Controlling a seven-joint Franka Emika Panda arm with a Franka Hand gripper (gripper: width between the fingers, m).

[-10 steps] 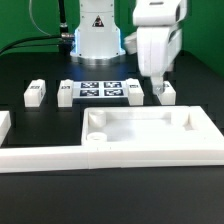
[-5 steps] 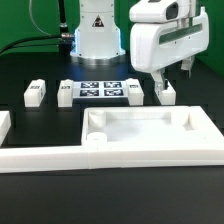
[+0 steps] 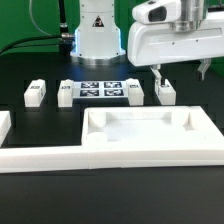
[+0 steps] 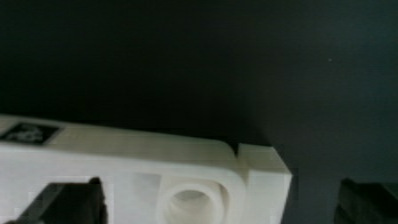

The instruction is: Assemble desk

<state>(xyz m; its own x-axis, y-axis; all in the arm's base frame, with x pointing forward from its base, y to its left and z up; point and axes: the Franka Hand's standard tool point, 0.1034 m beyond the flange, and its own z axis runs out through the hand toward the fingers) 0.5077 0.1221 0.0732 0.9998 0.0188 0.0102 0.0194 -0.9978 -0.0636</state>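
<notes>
Pincer (image 3: 182,72) has swivelled round, jaws wide and empty. Leg block (image 3: 165,93) sits just below it. The tabletop (image 3: 140,128) nearby has no legs yet, so nothing's assembled.

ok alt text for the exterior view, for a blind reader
A white robot gripper hangs open and empty over a black table at the exterior view's right, near the last of four small tagged leg blocks in a row with the marker board. In front lies the white tray-like tabletop, beside a long white rail.
</notes>
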